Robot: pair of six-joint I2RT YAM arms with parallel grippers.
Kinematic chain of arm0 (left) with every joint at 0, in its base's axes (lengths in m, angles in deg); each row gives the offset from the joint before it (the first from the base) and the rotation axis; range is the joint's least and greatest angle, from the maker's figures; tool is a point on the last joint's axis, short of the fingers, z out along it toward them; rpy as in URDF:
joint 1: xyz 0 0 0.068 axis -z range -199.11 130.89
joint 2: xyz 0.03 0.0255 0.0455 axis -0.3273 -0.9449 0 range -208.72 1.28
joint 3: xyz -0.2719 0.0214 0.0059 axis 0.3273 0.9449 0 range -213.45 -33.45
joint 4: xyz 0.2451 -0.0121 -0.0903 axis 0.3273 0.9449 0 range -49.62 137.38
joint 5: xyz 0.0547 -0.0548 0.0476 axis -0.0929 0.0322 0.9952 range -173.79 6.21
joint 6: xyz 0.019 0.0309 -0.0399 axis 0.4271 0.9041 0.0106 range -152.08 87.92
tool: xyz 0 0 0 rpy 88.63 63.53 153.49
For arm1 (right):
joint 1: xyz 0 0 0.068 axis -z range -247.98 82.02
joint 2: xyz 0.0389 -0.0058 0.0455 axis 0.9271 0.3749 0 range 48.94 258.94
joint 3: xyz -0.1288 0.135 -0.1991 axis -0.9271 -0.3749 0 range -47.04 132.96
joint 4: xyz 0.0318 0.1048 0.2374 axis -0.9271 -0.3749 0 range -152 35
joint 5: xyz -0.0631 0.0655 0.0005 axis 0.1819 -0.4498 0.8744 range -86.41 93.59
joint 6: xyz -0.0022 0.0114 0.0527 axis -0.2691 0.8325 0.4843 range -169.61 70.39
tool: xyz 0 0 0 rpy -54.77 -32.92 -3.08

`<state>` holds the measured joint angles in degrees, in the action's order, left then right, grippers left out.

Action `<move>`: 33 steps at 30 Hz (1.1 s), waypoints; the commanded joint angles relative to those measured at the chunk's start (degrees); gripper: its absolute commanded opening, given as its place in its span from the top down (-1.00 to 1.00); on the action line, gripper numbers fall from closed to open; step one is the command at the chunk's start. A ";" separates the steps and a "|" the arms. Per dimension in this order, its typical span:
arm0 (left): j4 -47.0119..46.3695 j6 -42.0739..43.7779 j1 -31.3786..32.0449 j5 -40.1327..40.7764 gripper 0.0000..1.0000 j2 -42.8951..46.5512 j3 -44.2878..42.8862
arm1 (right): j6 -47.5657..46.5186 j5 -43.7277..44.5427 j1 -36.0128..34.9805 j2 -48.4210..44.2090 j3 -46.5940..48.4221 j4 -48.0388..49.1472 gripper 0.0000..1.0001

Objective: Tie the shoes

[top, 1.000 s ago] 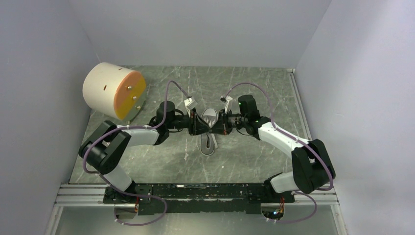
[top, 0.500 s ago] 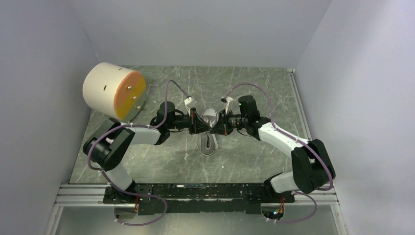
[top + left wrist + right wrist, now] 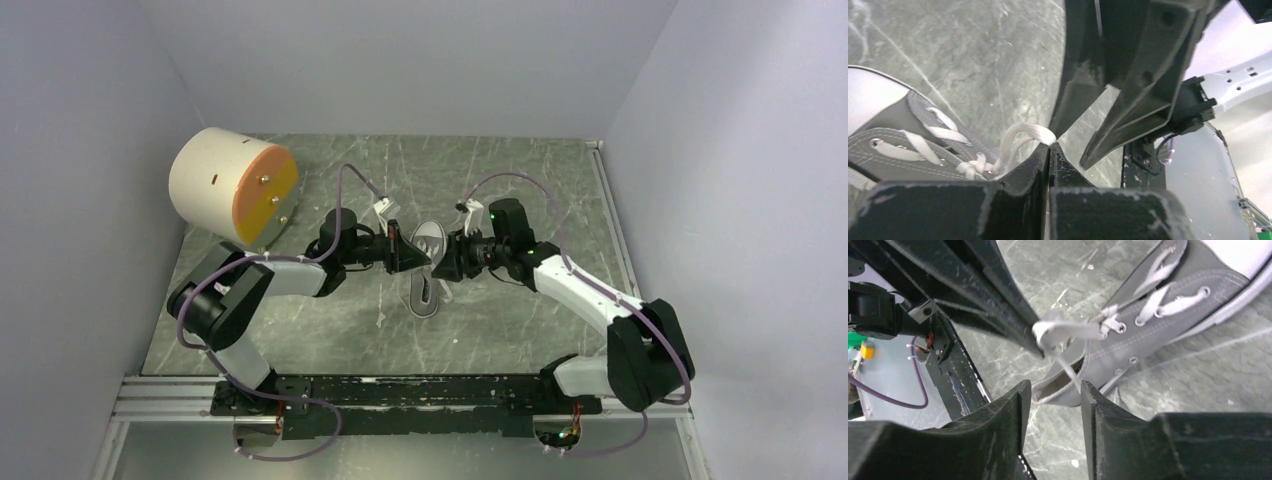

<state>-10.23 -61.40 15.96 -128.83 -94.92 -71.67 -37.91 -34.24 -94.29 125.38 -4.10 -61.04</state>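
Top external view: we find the grey canvas sneaker (image 3: 425,296) lying near the middle of the green marbled table (image 3: 520,180), white toe cap pointing away from the arm bases. The left gripper (image 3: 412,256) and right gripper (image 3: 442,266) meet over it from opposite sides. A cream drum with an orange face (image 3: 232,195) stands at the far left. Left wrist view: we see the left gripper's fingers (image 3: 1038,160) pressed together, clamped on a white lace loop (image 3: 1023,132) that rises from the sneaker's top eyelets; the right gripper's fingers hang just beyond. Right wrist view: we see the right gripper's fingers (image 3: 1018,405) apart, gripping nothing, above the sneaker's opening, with the pinched loop just ahead of them.
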 commanded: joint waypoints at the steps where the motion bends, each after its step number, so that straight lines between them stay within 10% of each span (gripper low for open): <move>1: 3.31 2.33 -0.26 3.67 0.91 1.85 -1.31 | 2.39 3.40 2.24 -3.97 -0.20 -7.94 0.06; 15: 11.64 2.61 -0.26 1.51 0.90 1.63 -5.43 | 6.31 -1.64 2.05 -0.23 -8.92 8.04 0.03; 23: 15.37 3.97 -0.35 0.99 0.90 1.71 -7.11 | 5.71 -3.06 2.02 0.50 -7.02 6.31 1.00; 33: 17.21 3.86 -1.51 -0.65 0.91 1.68 -8.64 | 5.81 -0.88 2.09 -6.52 -4.62 -1.83 0.95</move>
<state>6.07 -58.36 15.31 -127.23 -94.50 -78.05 -31.96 -38.10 -92.10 120.27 -11.23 -58.33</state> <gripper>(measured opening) 0.056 0.009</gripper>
